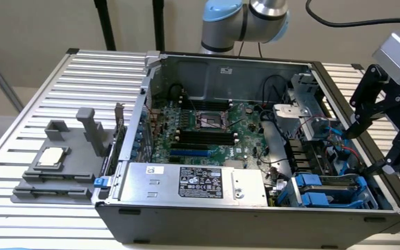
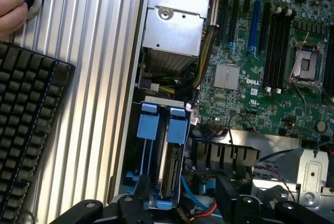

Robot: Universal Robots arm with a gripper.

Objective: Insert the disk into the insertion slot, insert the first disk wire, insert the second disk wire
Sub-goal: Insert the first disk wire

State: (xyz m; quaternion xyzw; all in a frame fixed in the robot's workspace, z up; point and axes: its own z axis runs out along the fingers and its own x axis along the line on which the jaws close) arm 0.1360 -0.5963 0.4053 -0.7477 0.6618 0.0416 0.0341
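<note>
Ribbed aluminium slats form the surface [image 1: 37, 112] that carries an open computer case [image 1: 255, 219], with a pale wall behind it and the robot arm [image 1: 249, 21] rising past the far edge. At the case's near corner, on the exterior view's right, sits the insertion slot [image 1: 332, 195], blue-grey with bright blue clips. The wrist view shows the disk [image 2: 171, 172] standing on edge inside that bay, its dark connector strip facing out under a blue tab. The jaws hang spread apart and empty just above the slot, towards the exterior view's right, with the black fingers [image 1: 363, 112] near the case's side wall and clear of the disk. From the wrist, the fingers [image 2: 140, 198] straddle the open end of the bay. A blue cable [image 2: 190, 192] and red wires [image 2: 204, 211] lie close to the connector, though whether either is plugged in cannot be made out. The disk's label is hidden by the cage. Beside the slot lies the silver box with a black label [image 1: 196, 182], next to the motherboard [image 1: 214, 130]. A keyboard [image 2: 26, 125] and a person's hand [image 2: 15, 4] are cut off at the frame edge.
</note>
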